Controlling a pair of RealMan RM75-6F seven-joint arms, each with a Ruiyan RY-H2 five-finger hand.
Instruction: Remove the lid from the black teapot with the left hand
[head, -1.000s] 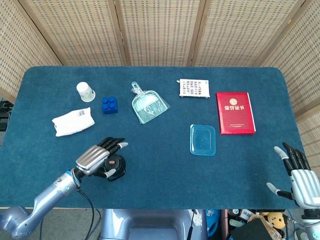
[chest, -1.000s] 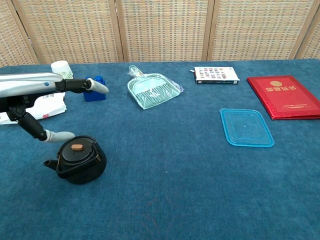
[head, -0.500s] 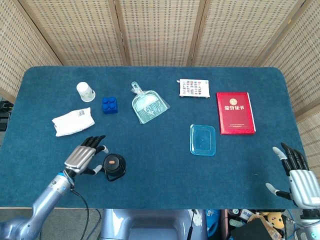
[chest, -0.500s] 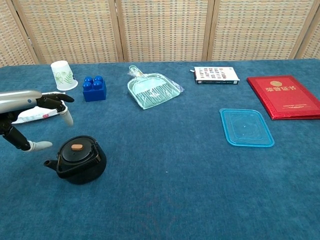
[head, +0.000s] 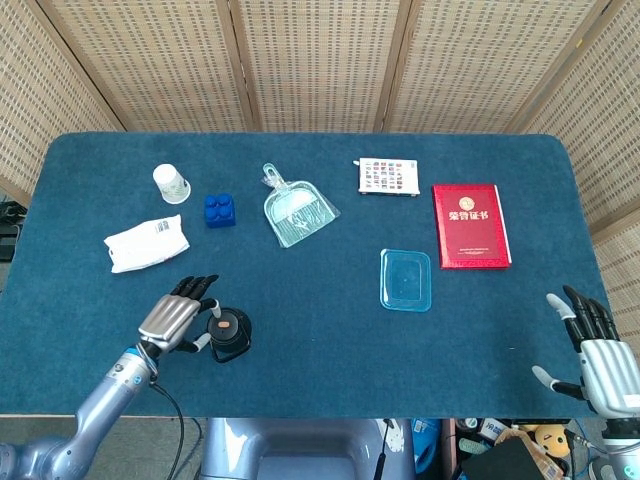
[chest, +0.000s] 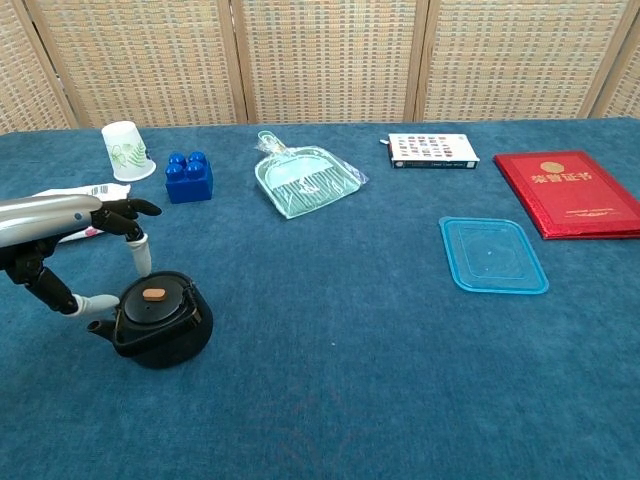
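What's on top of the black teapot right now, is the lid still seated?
The lid, with its small brown knob, sits on the black teapot, the handle folded down at its near side. The left hand is beside the pot, holding nothing. The lid covers the inside.

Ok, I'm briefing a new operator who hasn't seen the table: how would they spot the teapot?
Look along the near left edge of the blue table, beside the left hand. The black teapot sits there, round and dark, the only item with an orange knob on its lid.
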